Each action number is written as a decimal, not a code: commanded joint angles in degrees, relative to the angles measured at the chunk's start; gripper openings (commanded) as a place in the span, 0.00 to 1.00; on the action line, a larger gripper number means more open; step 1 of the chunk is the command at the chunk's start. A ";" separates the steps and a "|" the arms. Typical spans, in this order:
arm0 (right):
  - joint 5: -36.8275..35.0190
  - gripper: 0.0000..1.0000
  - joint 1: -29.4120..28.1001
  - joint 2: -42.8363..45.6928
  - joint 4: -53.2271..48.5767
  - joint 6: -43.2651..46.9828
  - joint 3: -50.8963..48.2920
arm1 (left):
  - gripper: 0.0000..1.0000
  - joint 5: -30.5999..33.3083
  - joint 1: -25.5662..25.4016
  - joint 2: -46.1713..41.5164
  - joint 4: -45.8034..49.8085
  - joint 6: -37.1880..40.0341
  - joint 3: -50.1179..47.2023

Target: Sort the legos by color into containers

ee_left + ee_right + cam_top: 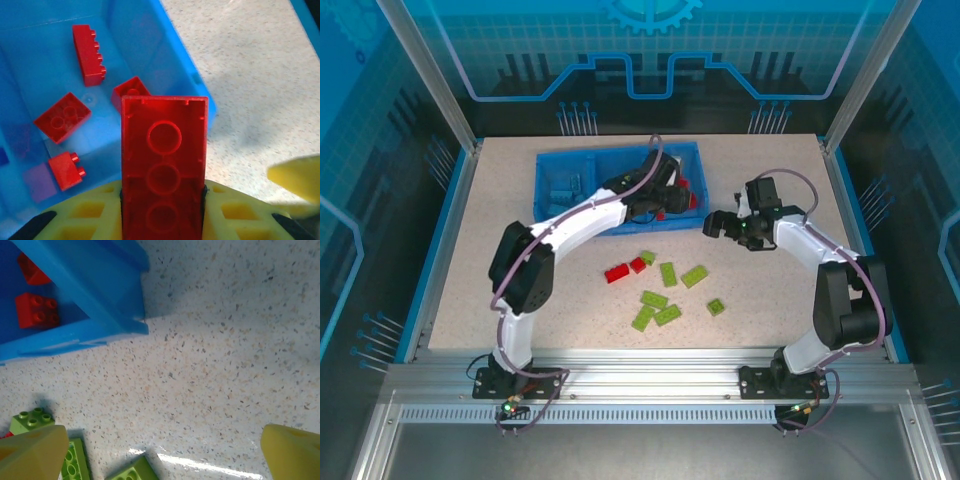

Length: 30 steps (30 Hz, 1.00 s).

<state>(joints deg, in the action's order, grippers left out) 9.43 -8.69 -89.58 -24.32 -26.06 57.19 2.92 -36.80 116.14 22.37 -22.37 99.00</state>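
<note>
Narrowly set, the left gripper's [162, 212] jaws pinch a red brick [164, 150], hollow underside showing, above the tray's [192, 70] end compartment. Four red legos [62, 116] lie just beyond. The right gripper [162, 455] gapes wide over bare table [225, 340], green legos [32, 420] beside one finger [35, 452].

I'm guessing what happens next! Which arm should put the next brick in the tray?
Left. The left gripper is shut on a red brick over the tray compartment that holds red bricks. The right gripper is open and empty above the table, near green bricks.
</note>
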 commanded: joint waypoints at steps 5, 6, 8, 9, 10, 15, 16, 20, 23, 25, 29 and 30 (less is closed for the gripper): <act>0.26 0.98 -2.42 3.23 -1.21 1.55 -2.60 | 0.36 -3.49 2.77 6.62 3.88 -0.13 8.92; 0.29 0.98 -3.24 3.42 -1.67 2.38 -2.91 | 0.39 -3.60 2.77 7.13 4.03 -0.26 9.53; 0.27 0.98 -5.30 3.83 -2.14 4.16 -3.84 | 0.44 -4.00 2.78 7.68 4.00 -0.78 10.25; -0.04 0.98 -6.46 4.09 -2.33 5.01 -4.28 | 0.47 -4.27 2.74 7.70 3.85 -1.04 10.21; -0.70 0.99 -7.71 4.40 -2.63 5.79 -4.89 | 0.53 -4.53 2.76 7.59 3.87 -1.44 10.27; -4.98 1.00 -13.25 5.53 -6.61 8.23 -5.87 | 0.80 -6.87 2.78 4.09 2.89 -3.43 8.35; -5.91 1.00 -14.29 5.69 -7.40 8.78 -5.86 | 0.88 -6.87 2.77 3.12 2.73 -3.72 7.86; -10.02 1.00 -18.54 6.02 -10.44 10.95 -5.17 | 0.99 -6.46 2.78 -1.44 2.47 -4.38 5.36; -11.39 1.00 -20.16 4.53 -12.14 12.11 -3.93 | 0.99 -5.39 3.30 -5.33 1.97 -5.71 1.32; -12.39 1.00 -20.81 2.93 -13.46 12.80 -2.57 | 0.99 -5.33 4.18 -8.34 0.60 -6.94 -2.62; -15.52 1.00 -22.75 -1.63 -17.23 15.08 0.87 | 0.99 -6.07 7.05 -14.90 -2.72 -9.60 -12.05; -15.69 1.00 -23.28 -2.42 -17.74 15.66 1.40 | 0.99 -6.17 7.61 -16.40 -3.27 -10.00 -13.93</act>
<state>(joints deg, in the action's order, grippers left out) -3.36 -30.15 -89.45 -37.58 -13.37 56.05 -2.46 -31.44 103.48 21.45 -29.47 89.76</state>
